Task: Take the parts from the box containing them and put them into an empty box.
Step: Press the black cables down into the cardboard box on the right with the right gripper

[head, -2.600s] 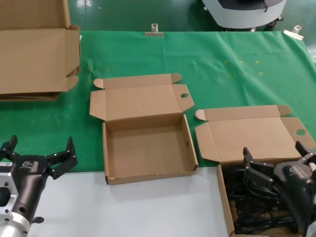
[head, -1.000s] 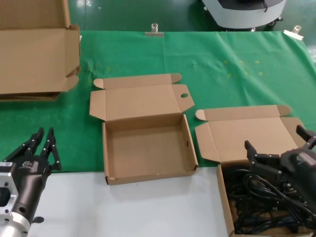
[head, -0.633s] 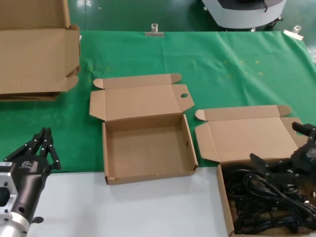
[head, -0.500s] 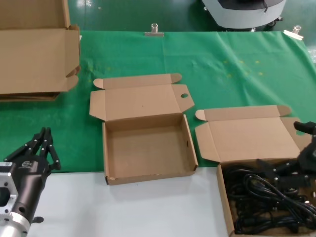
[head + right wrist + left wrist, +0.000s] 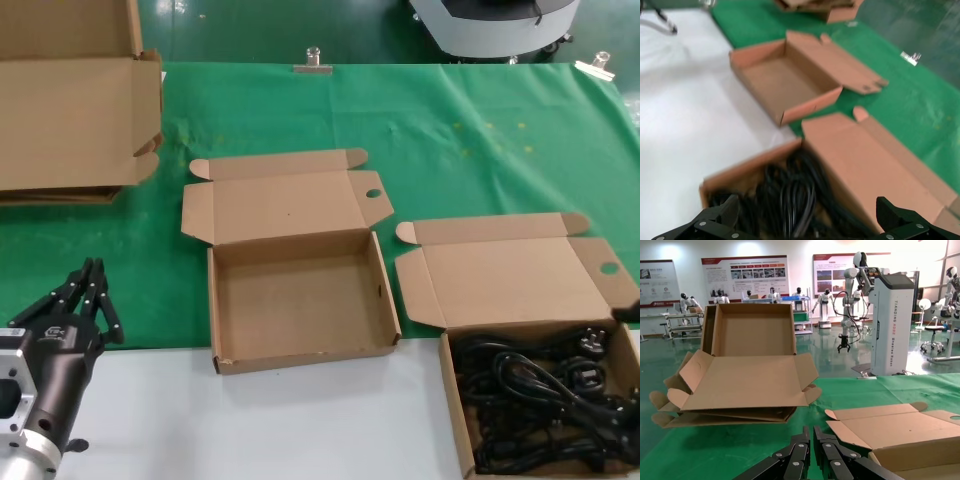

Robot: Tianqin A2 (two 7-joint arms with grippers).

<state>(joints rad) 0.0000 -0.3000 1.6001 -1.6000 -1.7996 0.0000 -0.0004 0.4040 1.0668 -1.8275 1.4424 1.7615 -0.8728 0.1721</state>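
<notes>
My right gripper (image 5: 807, 222) has moved sideways out of the head view, where a moment ago it sat low over the cables; only a dark sliver shows at that view's right edge. Its wrist view shows the jaws spread wide, holding nothing.

Directly beneath it lies the box containing them (image 5: 452, 405), and the black cables (image 5: 785, 197) are a tangled heap with no single long axis I can pick out. This arm is clearly the nearer one.

Beyond that box, toward my left side, sits an empty box (image 5: 298, 300), lid folded back.

My left gripper (image 5: 809, 460) waits low at my near left, fingers pressed together, empty. Farther off from it are the large cartons (image 5: 747, 367).
</notes>
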